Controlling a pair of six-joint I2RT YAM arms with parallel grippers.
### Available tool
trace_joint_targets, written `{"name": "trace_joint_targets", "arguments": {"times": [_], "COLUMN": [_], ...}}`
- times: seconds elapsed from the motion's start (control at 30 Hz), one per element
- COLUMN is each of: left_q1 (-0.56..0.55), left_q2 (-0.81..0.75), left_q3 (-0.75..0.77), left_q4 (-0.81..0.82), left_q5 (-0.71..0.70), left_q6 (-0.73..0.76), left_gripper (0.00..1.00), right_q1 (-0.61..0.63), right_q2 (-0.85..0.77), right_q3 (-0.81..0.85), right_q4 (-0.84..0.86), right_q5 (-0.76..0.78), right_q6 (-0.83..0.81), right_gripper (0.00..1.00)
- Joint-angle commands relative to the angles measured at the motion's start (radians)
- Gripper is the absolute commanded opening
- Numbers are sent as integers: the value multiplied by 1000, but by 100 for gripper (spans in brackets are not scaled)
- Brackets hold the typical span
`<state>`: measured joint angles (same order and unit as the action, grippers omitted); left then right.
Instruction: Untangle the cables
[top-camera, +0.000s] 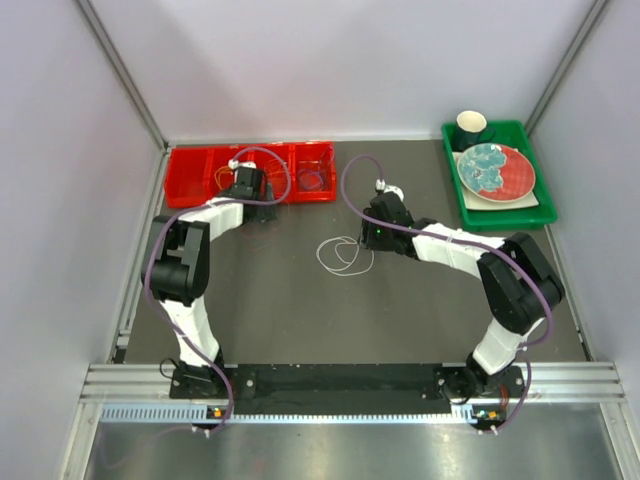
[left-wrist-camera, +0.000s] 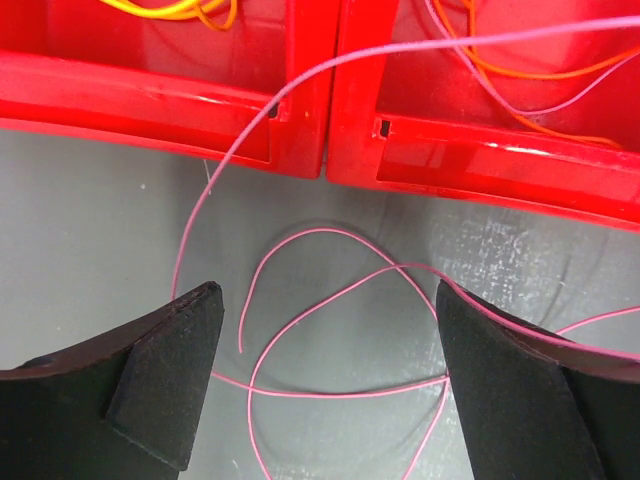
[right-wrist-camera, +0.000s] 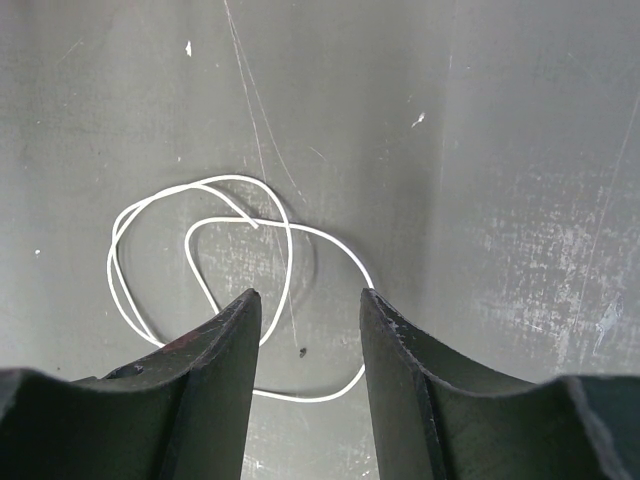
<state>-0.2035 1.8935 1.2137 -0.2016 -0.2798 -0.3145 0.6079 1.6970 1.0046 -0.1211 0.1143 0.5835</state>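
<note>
A pink-red cable (left-wrist-camera: 340, 394) lies in loose loops on the grey table in front of the red bins (left-wrist-camera: 150, 100). One strand trails up over the bin wall. My left gripper (left-wrist-camera: 328, 292) is open just above these loops, a finger on each side. An orange cable (left-wrist-camera: 540, 76) and a thin purple one lie in the right bin, and yellow and orange wires (left-wrist-camera: 150, 10) lie in the left bin. A white cable (right-wrist-camera: 335, 242) lies looped mid-table (top-camera: 345, 256). My right gripper (right-wrist-camera: 309, 294) hovers open over its near edge. In the top view the left gripper (top-camera: 255, 205) is by the bins and the right gripper (top-camera: 368, 238) is beside the white loop.
The red bins (top-camera: 190, 165) stand at the back left. A green tray (top-camera: 540, 210) at the back right holds a red and teal plate (top-camera: 495, 170) and a dark cup (top-camera: 471, 125). White walls enclose the table.
</note>
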Motion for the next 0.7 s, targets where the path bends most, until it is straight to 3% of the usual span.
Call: {"name": "trace_joint_targets", "arguments": {"times": [0.0,0.03,0.13,0.17,0.4,0.67], "left_q1": [6,6,6,6,6,4], "left_q2": [18,22,53,59,78,20], "left_q3": [53,61,99,115,138,187], "left_q4": [59,56,33,25,21,-47], "left_q5": [11,8,5,5,10,22], "left_q6": [0,0,-1,-3,-5,-15], "left_gripper": [88,86,66,52,1,0], "right_q1": [13,13,13,13,12,13], "right_q2": [9,9,12,10,16,16], "right_q3": [48,48,49,51,55,57], "right_q4": [8,6,5,6,0,-2], "right_q5": [21,21,21,21,22,24], "right_q6": [-11,-11,-11,-11,-13,-13], "right_gripper": [44,44,44,44,44,44]}}
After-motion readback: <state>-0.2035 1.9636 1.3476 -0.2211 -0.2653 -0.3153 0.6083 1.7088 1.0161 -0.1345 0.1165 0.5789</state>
